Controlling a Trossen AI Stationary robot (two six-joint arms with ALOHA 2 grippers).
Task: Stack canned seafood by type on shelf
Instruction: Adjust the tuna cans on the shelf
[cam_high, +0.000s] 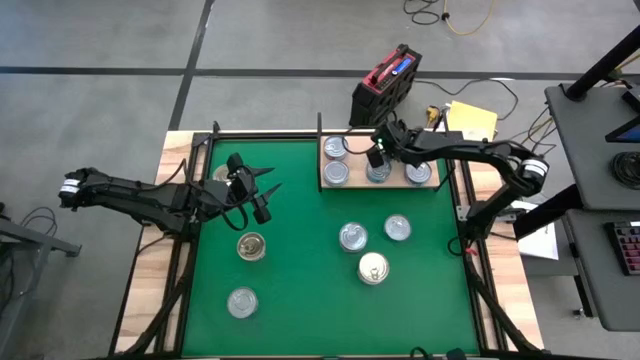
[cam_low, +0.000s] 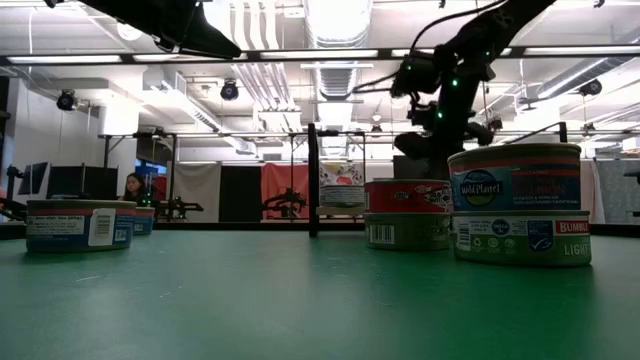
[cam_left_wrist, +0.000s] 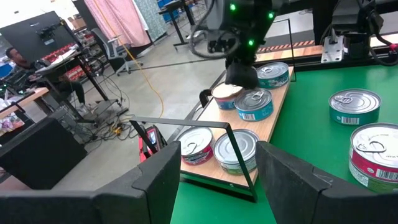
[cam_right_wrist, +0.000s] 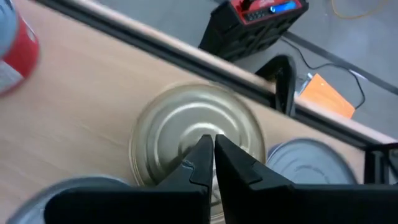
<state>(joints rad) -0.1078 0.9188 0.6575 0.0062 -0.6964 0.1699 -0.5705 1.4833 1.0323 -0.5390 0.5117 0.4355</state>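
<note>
Spanning the wooden table (cam_high: 150, 270), a green mat (cam_high: 310, 290); right end effector (cam_right_wrist: 210, 152) pinched shut, left end effector (cam_left_wrist: 214, 171) partly open.

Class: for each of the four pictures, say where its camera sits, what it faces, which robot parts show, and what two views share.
High: overhead, straight down; both arms, shelf.
Low: at mat height, facing the room; stacked cans, arms above.
Left wrist: on the left arm, facing the shelf; own open left gripper.
Right wrist: above a gold-lidded can; shut right gripper.
Shared: left wrist and high both show the right arm over the shelf.
</note>
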